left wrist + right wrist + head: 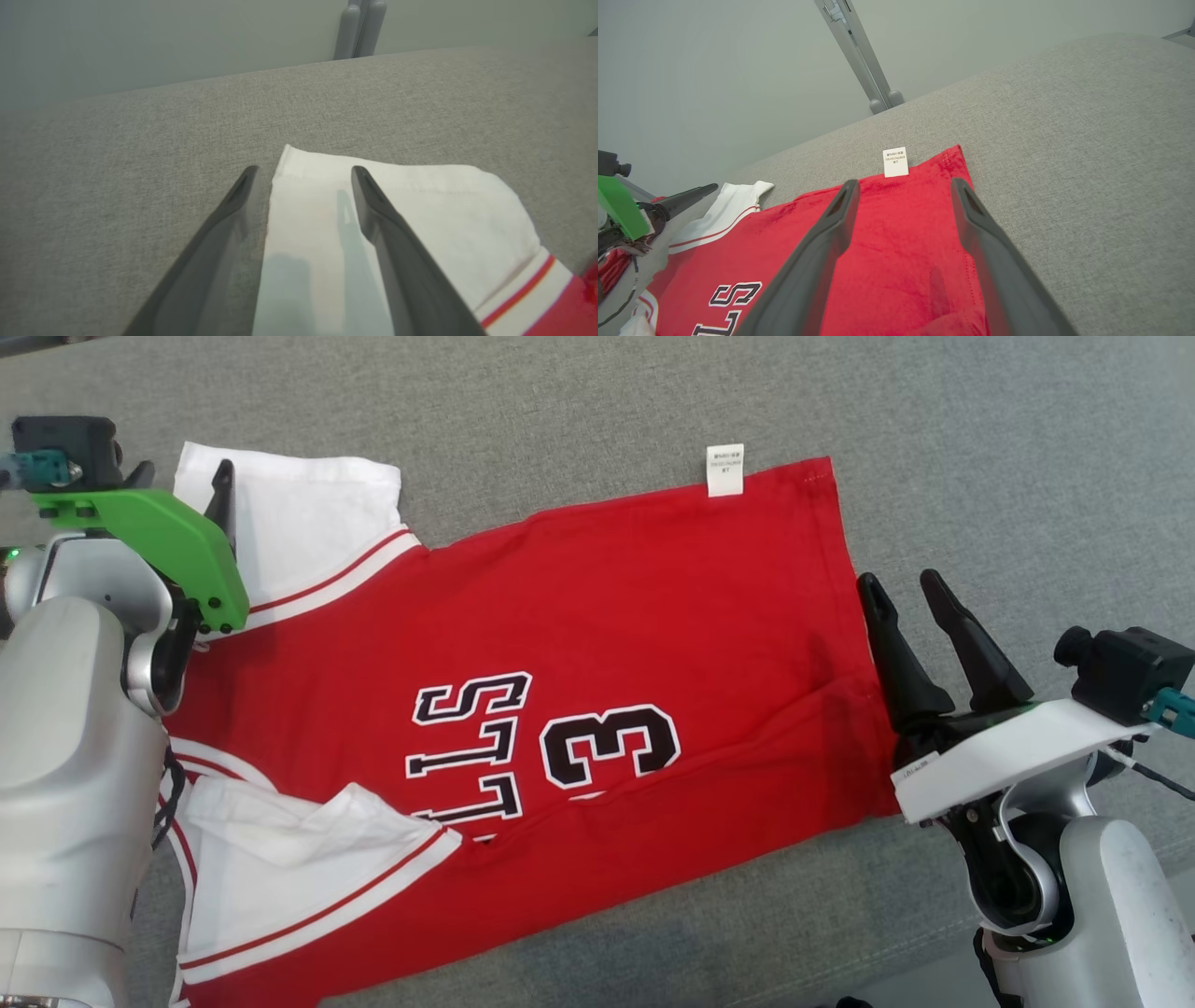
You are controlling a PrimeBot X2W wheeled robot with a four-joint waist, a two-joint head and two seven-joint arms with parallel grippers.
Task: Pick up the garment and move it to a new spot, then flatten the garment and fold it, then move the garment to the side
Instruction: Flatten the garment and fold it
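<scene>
Partly hidden
Left arm [75, 756] probably covered the collar of the jersey [607, 616]; the label [725, 470] print was too small to read.

Red jersey [597, 616] (white sleeves) lies partly folded, sideways

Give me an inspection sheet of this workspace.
Surface: grey fabric.
Job's things: red jersey partly folded, number partly covered; far sleeve flat, near sleeve crumpled; label pokes past the far edge.
Clutter: nothing seen.
Grippers: left gripper open, straddling the far sleeve's edge; right gripper open at the hem.
Cables: black cable at the right wrist.
Surroundings: pale wall, grey post behind.
</scene>
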